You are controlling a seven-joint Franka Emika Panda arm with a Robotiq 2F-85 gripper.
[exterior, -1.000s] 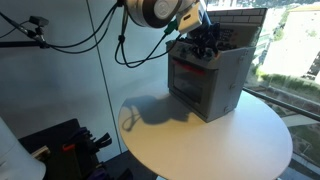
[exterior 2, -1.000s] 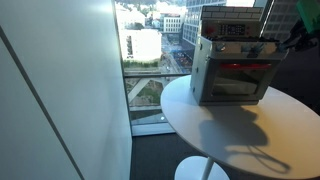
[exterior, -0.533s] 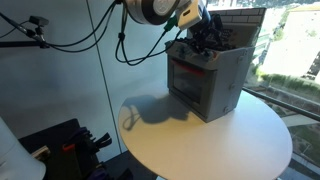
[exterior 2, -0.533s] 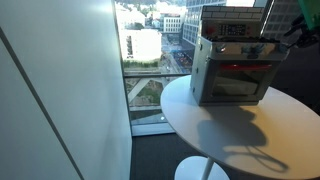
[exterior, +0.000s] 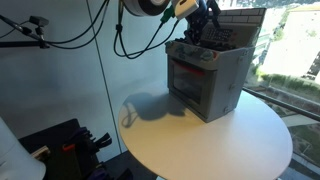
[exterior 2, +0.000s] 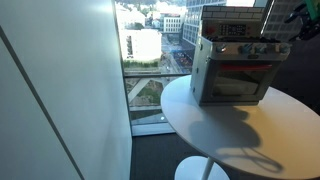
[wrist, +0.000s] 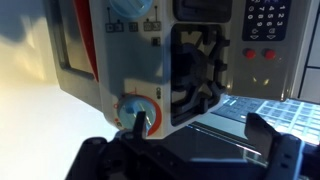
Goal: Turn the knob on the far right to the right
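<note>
A grey toy stove (exterior: pixel 207 78) stands on the round white table (exterior: pixel 215 140), with a row of small knobs along its front panel (exterior 2: pixel 250 50). In the wrist view one pale knob with a red ring (wrist: pixel 132 108) sits at the end of that panel, by the toy's corner. My gripper (wrist: pixel 200 135) is open, its dark fingers (wrist: pixel 141 122) wide apart with nothing between them. The knob lies just beside the left finger, untouched. In the first exterior view the gripper (exterior: pixel 205 14) (exterior 2: pixel 300 14) hovers above the stove's top edge.
The table (exterior 2: pixel 230 135) stands close to a glass wall with a city view behind it. Black cables (exterior: pixel 70 40) hang from the arm at the upper left. Dark equipment (exterior: pixel 70 145) sits on the floor beside the table.
The gripper has opened wider and lifted up and away from the stove's knob panel. The stove has not moved.
</note>
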